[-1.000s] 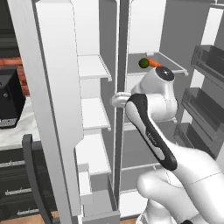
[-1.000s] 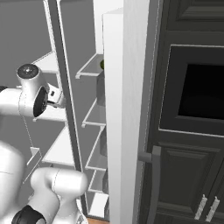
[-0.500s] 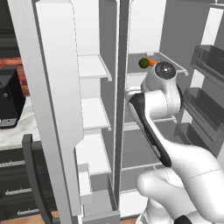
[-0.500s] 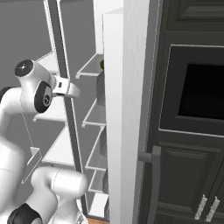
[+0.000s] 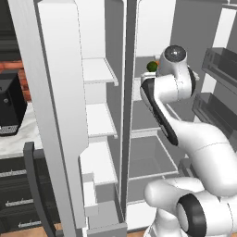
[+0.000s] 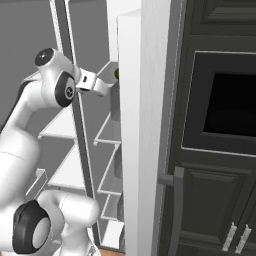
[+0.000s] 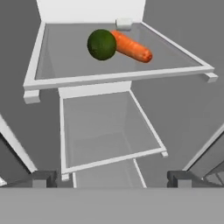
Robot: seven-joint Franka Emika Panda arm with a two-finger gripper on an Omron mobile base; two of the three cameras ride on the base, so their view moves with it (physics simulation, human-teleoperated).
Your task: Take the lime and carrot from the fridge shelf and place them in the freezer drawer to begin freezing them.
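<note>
Approach stage: the gripper (image 7: 111, 178), jaws spread wide and empty, faces the fridge shelf (image 7: 118, 77), on which the lime (image 7: 102, 44) rests touching the carrot (image 7: 133, 47) at its right. The next move probably calls for advancing toward the shelf and centring the jaws on the lime. Neither item has been lifted yet.

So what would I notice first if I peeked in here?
Probably the round dark green lime and the stubby orange carrot, lying side by side on the wide pale grey fridge shelf near its back. Then the big white robot arm, reaching into the open fridge toward them, its gripper open.
</note>
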